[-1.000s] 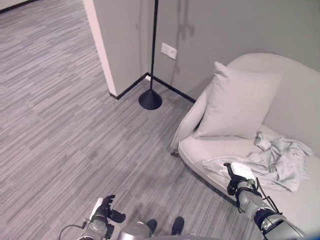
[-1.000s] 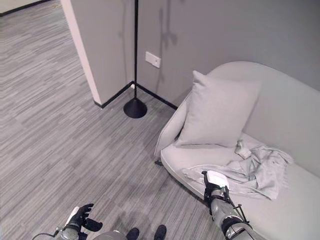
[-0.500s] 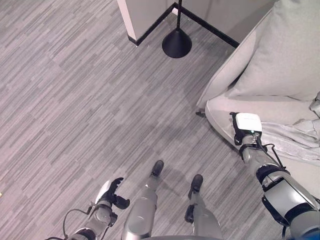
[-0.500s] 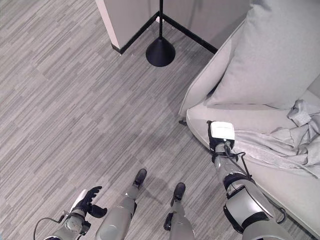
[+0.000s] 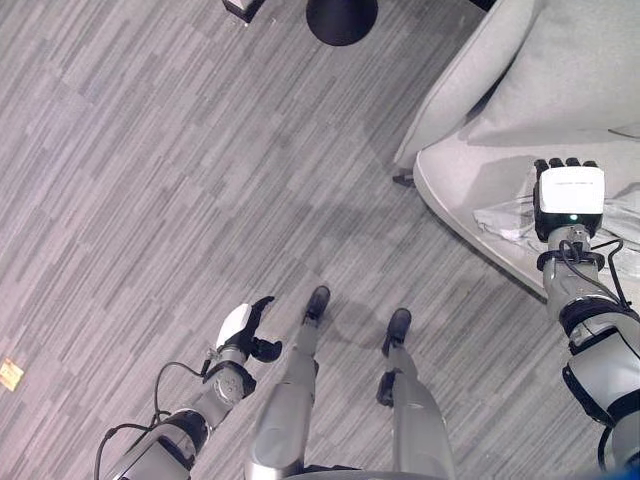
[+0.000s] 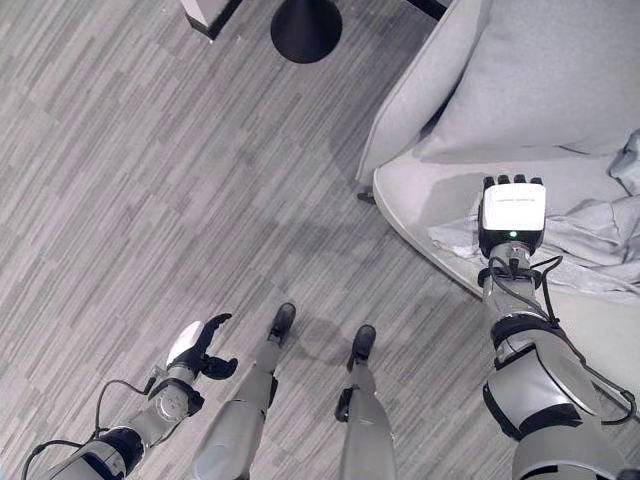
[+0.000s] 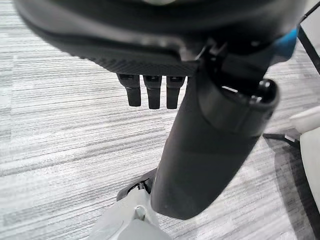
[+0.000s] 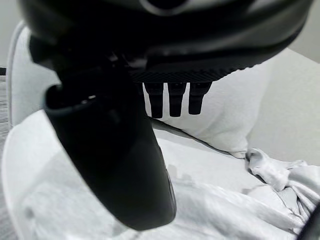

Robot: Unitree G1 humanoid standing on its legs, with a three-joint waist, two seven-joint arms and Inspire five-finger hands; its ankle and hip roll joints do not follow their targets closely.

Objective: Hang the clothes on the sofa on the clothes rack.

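- The clothes (image 6: 600,225) are seen as a pale grey, crumpled garment on the seat of the sofa (image 6: 420,195), at about 3 o'clock in the right eye view, with a flat edge spread toward the seat's front rim.
- A cushion (image 6: 530,90) is propped against the sofa back at about 1 o'clock, just beyond the garment.
- The right hand (image 6: 512,205) is held over the near edge of the garment, back upward; in the right wrist view its fingers (image 8: 175,100) are extended and relaxed, with the thumb apart, and nothing is held.
- Whether the hand touches the cloth cannot be told from these views; it appears to hover just above.
- The left hand (image 5: 245,330) is seen low at about 7 o'clock over the floor (image 5: 150,200), loosely spread and empty.
- A round black base (image 5: 342,15) of a stand is visible at 12 o'clock, by the wall corner; it is judged to belong to the rack, though the rest is out of view.
- The garment is judged to be light, soft and limp: it will drape and sag when lifted, and loose parts may trail or catch on the seat's rim.
- A hold is best taken on a bunched fold rather than the thin flat edge, so that enough cloth is gathered between thumb and fingers and does not slip out.
- The collar or shoulder cannot be made out in the crumple, so the thicker heap toward 3 o'clock is judged the surer place.
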